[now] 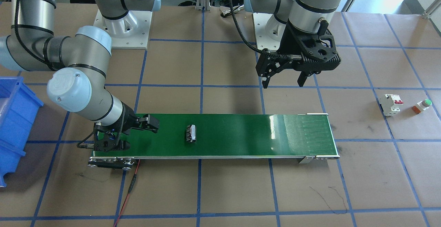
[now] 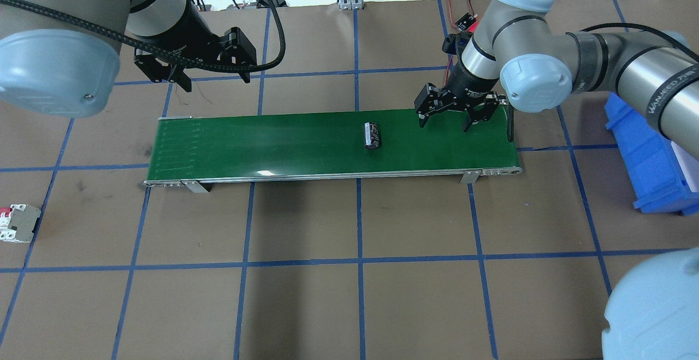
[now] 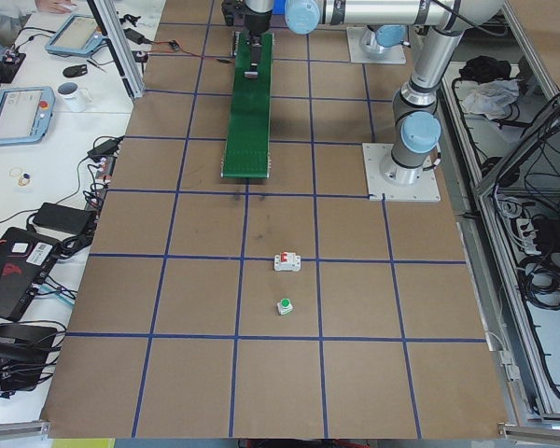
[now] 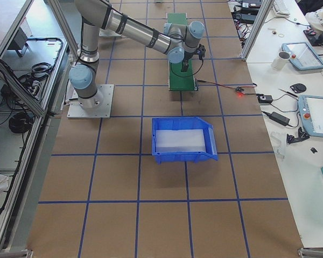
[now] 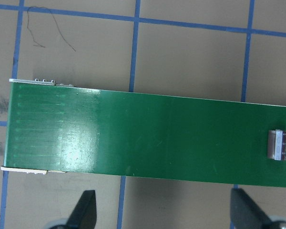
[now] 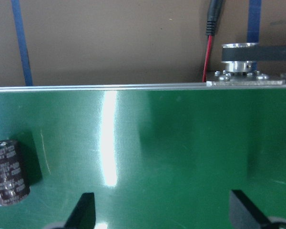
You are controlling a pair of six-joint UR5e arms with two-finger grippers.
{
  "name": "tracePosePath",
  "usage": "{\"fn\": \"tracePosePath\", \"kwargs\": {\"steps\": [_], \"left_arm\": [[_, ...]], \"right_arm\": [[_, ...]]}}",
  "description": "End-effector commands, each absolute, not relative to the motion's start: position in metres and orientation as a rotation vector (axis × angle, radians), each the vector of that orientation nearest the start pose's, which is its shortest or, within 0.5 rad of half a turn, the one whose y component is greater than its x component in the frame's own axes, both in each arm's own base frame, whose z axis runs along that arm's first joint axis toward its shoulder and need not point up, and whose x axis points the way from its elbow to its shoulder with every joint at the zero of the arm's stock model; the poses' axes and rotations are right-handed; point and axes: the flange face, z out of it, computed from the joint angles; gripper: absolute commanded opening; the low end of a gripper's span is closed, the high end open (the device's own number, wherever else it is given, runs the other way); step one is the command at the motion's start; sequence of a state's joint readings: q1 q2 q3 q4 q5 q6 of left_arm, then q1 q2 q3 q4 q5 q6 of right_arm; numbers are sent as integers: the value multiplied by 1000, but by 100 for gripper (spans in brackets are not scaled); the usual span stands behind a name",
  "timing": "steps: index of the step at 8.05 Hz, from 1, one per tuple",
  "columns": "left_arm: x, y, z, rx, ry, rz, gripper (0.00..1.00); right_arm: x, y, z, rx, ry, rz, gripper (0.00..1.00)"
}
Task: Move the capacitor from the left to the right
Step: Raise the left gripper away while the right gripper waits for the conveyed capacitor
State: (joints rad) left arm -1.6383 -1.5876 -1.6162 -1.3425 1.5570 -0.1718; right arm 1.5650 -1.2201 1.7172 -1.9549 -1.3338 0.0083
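The capacitor [image 2: 373,135] is lying across the belt [image 2: 273,141], left of the right fingers [image 6: 83,212] — open, nearer. Left fingers [image 5: 83,210] are hanging open too.

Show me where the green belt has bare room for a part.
Bare: the belt from its left end up to the capacitor, and a shorter stretch between the capacitor and the right end effector. Crowded: the belt's right end, where that open end effector hovers.

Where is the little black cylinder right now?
In the overhead view, the cylinder lies near the middle of the green belt, just left of the open right gripper.
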Motion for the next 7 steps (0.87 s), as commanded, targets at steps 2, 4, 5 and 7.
{"fn": "tracePosePath", "kwargs": {"steps": [2,4,5,7], "left_arm": [[-169,-503,481,-163,3159,-263,100],[-169,-503,481,-163,3159,-263,100],[-169,-503,482,-163,3159,-266,100],[-169,-503,482,-163,3159,-266,100]], "right_arm": [[154,-578,265,50,2901,178,100],[154,-578,264,48,2900,184,100],[154,-578,264,39,2900,181,100],[154,-578,264,48,2900,184,100]]}}
